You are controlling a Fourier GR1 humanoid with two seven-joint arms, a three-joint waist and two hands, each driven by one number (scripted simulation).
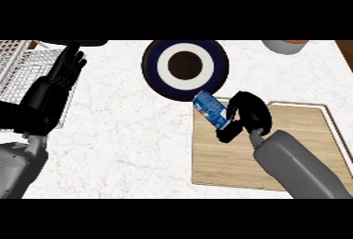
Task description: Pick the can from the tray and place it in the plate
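Blue can (211,110), white-and-red label, held in my right hand (246,114) with the fingers curled round its lower end; it hangs tilted over the tray's 11 o'clock corner, its upper end just at the plate's 5 o'clock rim.

Plate (185,64): dark navy, white ring, brown centre. Lies at 12 o'clock on the surface.

Tray (276,154): pale wood, raised lip, at 4 o'clock, under my right forearm.

Step in hand, as I judge it: carry and set down. Done well, I would bring the can on toward 11 o'clock until it sits over the brown centre, lower it, and uncurl only once it rests inside the rim, since a release now looks likely to catch the edge.

Left hand (67,65): at 10 o'clock, fingers straight, holding nothing, resting.

Surface (124,135): white marbled stone. White wire rack (21,65) at the 10 o'clock edge; a grey bowl (284,46) with something orange, cut off at 1 o'clock.
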